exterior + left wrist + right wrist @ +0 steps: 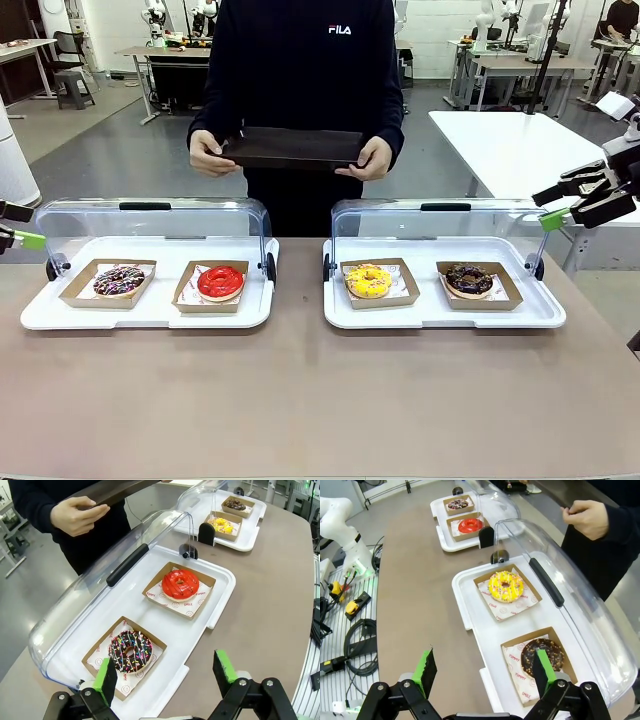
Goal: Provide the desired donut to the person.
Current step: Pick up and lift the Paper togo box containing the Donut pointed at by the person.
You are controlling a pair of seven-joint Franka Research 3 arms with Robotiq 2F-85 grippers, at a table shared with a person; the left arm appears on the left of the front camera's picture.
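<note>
This is a robotics lab: an open work hall, not a shop or a kitchen. Beyond the brown table (300,400) a bare grey floor (110,150) runs back to plain white work tables (510,145) and a bench (170,70) loaded with equipment. A grey stool (75,88) stands far beyond the table's left end. Beside the table, on the robot's side, a slatted rack (335,625) carries coiled black cables (367,630) and yellow plugs (352,607), close to the white left arm (340,517) mounted there.
</note>
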